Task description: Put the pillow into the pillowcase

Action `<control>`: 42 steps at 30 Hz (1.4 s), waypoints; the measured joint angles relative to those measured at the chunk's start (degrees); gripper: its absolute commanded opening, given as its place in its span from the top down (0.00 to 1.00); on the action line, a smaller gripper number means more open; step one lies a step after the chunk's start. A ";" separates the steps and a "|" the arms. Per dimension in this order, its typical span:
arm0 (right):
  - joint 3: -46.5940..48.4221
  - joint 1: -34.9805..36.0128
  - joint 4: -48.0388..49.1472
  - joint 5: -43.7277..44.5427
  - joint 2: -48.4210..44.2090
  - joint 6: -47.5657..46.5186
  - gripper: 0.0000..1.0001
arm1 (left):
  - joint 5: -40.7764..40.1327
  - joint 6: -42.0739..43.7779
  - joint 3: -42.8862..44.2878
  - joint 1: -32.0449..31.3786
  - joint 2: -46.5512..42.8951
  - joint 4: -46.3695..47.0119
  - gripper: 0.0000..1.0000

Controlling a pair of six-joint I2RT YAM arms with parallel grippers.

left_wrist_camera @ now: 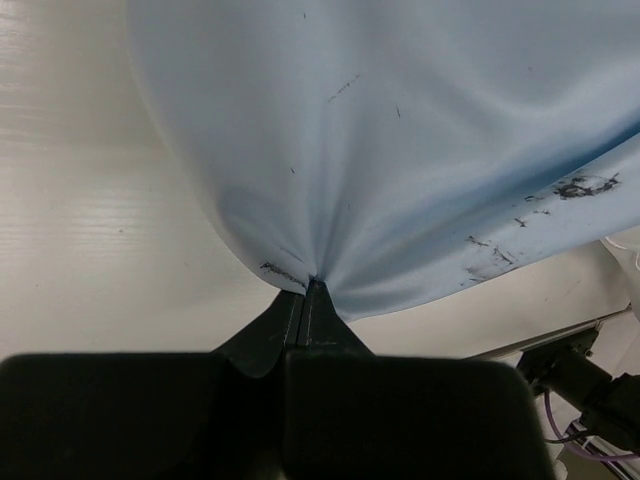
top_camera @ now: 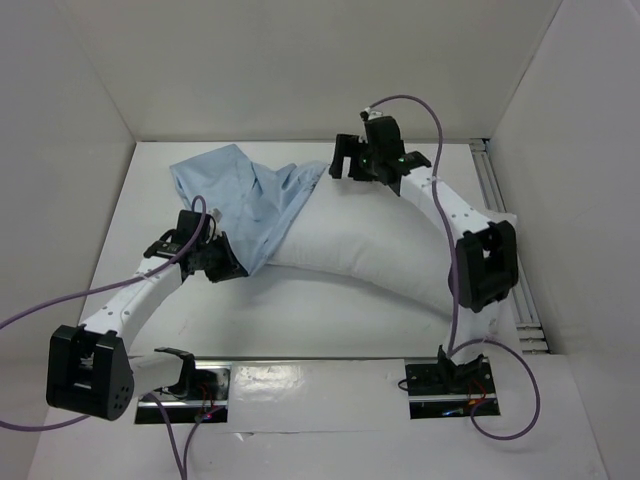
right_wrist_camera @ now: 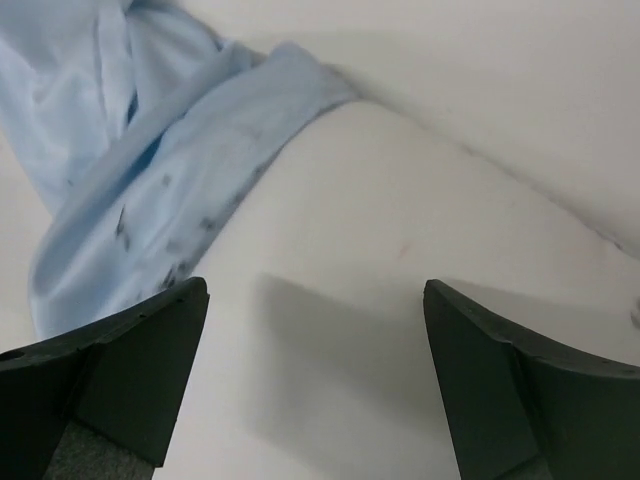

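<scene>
Now on the table (top_camera: 300, 320): a pillow (top_camera: 370, 255) and a pillowcase (top_camera: 250, 195) are laid together between the two arms.
Pillow: in the overhead view it is seen as a plump white band, curved from upper centre down to the right edge, where it is partly hidden by the right arm. In the right wrist view the pillow (right_wrist_camera: 400, 300) fills the centre and bottom of the frame.
Pillowcase: the wrinkled light blue cloth is spread left of upper centre in the overhead view and is draped over the pillow's upper left end. Whether that end is inside the cloth cannot be told. In the right wrist view the pillowcase (right_wrist_camera: 130, 180) is found at upper left, its edge laid across the pillow.
Dark smudges (left_wrist_camera: 585, 185): these are scattered over the blue cloth, thickest at the right edge of the left wrist view.
Left claw (top_camera: 232, 266): it is placed left of centre, at the cloth's lower edge. In its own view the left claw (left_wrist_camera: 305, 292) is pressed together on a pinch of the pillowcase (left_wrist_camera: 400, 150), which is fanned out from the tips toward the top of the frame.
Right claw (top_camera: 347, 165): it is held at upper centre, over the pillow's far end beside the cloth. In its own view the right claw (right_wrist_camera: 312, 290) is spread wide above the pillow, with nothing gripped.
</scene>
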 measured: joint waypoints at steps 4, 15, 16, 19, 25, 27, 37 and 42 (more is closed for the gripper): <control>-9.35 7.82 -0.52 7.74 -11.58 -9.81 0.03 | 0.02 0.07 0.00 0.00 0.00 -0.22 1.00; -23.41 34.97 -0.55 22.14 -17.97 -24.68 0.00 | 0.28 -0.13 0.28 0.00 0.00 -0.33 1.00; -24.00 35.85 -0.17 23.45 -16.94 -25.07 0.00 | 0.33 -0.13 0.44 0.00 0.00 -0.35 1.00; -25.18 37.68 2.14 27.26 -12.90 -25.94 0.11 | 0.50 -0.13 0.85 0.00 -0.02 -0.55 1.00; -20.20 35.58 3.98 34.49 -3.37 -26.40 1.00 | 0.70 0.00 2.54 0.00 -0.02 -1.88 1.00; -16.06 33.88 3.30 34.95 -1.07 -25.40 1.00 | 1.22 0.11 4.33 0.00 -0.02 -2.27 1.00; 2.69 24.52 -4.02 31.32 -0.52 -17.70 1.00 | 4.09 2.78 19.26 -2.82 3.74 -1.86 1.00; 6.49 24.11 -7.76 29.73 -0.52 -16.59 1.00 | 4.00 4.63 21.05 -4.33 5.38 -4.37 1.00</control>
